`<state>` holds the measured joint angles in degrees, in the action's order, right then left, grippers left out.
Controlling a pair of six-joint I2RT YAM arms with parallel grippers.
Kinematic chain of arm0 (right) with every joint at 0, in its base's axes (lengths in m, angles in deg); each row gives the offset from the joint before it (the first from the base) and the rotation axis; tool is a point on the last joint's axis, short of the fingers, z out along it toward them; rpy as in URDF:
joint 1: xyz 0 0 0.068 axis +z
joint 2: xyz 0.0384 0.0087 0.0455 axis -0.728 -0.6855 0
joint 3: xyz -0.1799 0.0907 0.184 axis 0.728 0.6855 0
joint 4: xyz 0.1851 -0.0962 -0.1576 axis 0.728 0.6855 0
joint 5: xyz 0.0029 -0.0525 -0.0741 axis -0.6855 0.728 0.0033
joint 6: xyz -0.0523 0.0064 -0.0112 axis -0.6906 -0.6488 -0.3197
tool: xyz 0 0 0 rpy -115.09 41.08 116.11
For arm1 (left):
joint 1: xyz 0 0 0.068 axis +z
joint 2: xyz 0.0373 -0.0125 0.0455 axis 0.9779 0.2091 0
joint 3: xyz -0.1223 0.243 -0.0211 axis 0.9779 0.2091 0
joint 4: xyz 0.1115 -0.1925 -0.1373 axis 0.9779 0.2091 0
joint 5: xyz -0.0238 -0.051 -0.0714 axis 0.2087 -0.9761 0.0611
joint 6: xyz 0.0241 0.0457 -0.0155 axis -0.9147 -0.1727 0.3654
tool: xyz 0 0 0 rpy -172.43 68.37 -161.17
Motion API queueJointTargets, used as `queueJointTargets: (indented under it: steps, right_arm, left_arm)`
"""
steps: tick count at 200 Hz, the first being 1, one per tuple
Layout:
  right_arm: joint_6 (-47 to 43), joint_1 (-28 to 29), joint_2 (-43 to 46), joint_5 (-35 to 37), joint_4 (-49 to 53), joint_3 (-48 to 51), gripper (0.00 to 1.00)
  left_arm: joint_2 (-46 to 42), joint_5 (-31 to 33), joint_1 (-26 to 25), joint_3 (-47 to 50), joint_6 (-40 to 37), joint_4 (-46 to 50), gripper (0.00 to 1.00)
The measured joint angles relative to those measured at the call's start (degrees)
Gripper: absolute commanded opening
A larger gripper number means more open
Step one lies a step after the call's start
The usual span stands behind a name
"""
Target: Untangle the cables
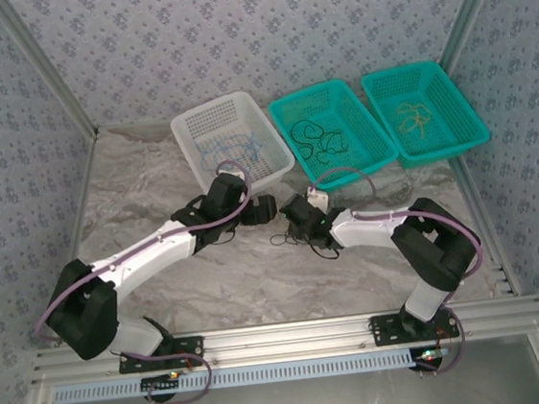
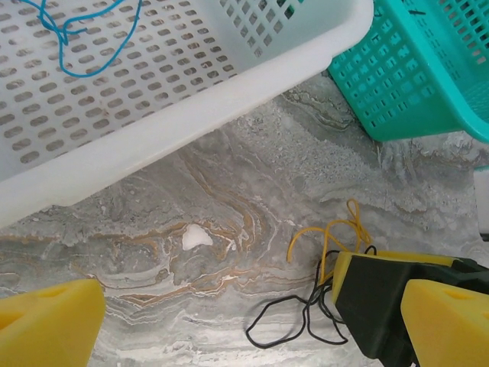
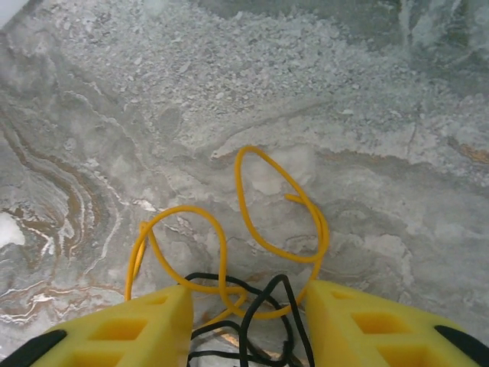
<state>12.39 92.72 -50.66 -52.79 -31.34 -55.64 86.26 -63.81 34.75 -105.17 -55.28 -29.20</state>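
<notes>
The right gripper is set low over the marbled counter, its yellow fingers parted with a clear gap between them. Within that gap a tangle is straddled: a yellow cable looped out ahead of the fingertips and a black cable crossed over it. No clamp on either strand is seen. From the left wrist view, the same tangle is seen lying on the counter just beside the right gripper's finger.

The left gripper is held spread wide, with nothing between its fingers, near the tangle and close to the white basket. A blue cable is lying inside that basket. Further right, black cables are held in the middle teal basket and yellow cables in the right teal basket.
</notes>
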Motion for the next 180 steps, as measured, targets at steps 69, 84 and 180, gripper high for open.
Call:
queueJointTargets:
  steps: [69, 84, 180]
  right_arm:
    - [-6.01, -1.95, 4.28, -2.62, -6.84, 5.62, 0.00]
    - [-8.02, -2.64, 6.93, -3.67, -9.03, 7.74, 0.00]
    - [-20.11, -7.87, 19.19, -14.86, -21.20, 16.94, 0.00]
  left_arm:
    - [1.55, -5.51, 0.07, 0.00, 0.94, -1.79, 1.00]
    - [2.23, -6.91, 0.09, 0.00, 1.57, -2.82, 0.99]
    - [3.63, -16.13, 0.74, 0.76, 2.97, -10.51, 0.94]
